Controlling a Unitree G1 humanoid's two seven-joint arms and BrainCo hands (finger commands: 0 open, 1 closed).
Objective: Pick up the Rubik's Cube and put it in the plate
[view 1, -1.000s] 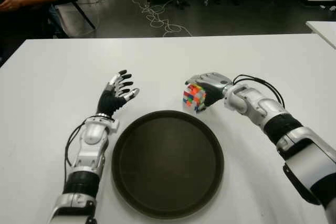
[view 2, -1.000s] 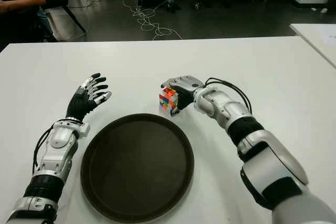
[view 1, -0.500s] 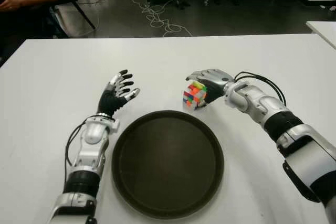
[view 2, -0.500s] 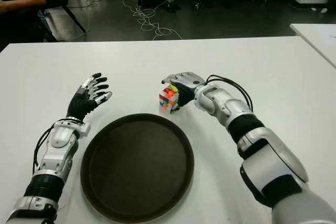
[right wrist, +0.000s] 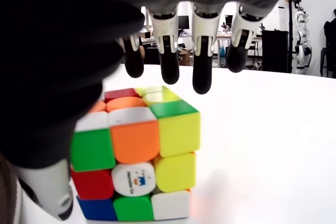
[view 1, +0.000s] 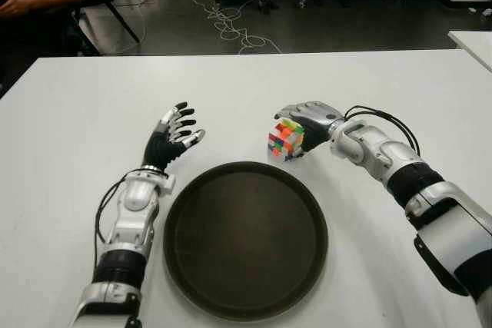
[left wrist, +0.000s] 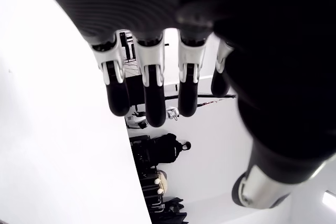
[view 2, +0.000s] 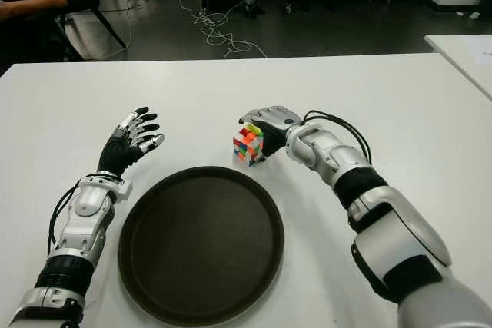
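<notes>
White table (view 1: 69, 113); Rubik's Cube (view 1: 285, 140) under right robot hand (view 1: 307, 123)

We see a scrambled, multicoloured Rubik's Cube (view 1: 285, 140) sitting upright on the white table (view 1: 69, 113), just beyond the far rim of a dark round plate (view 1: 244, 240), not in it

We see the table (view 1: 384, 82) lit evenly and brightly from overhead, its white top nearly washed out, while the room beyond stays dim. Shadows are soft and short: a faint one lies under the cube (view 1: 286, 140) and along the rim of the plate (view 1: 246, 170), whose dark surface carries a dull sheen. In both wrist views the palm close to the lens is a black, unfocused mass; the cube, in the right one only, is sharp and the background bright.
</notes>
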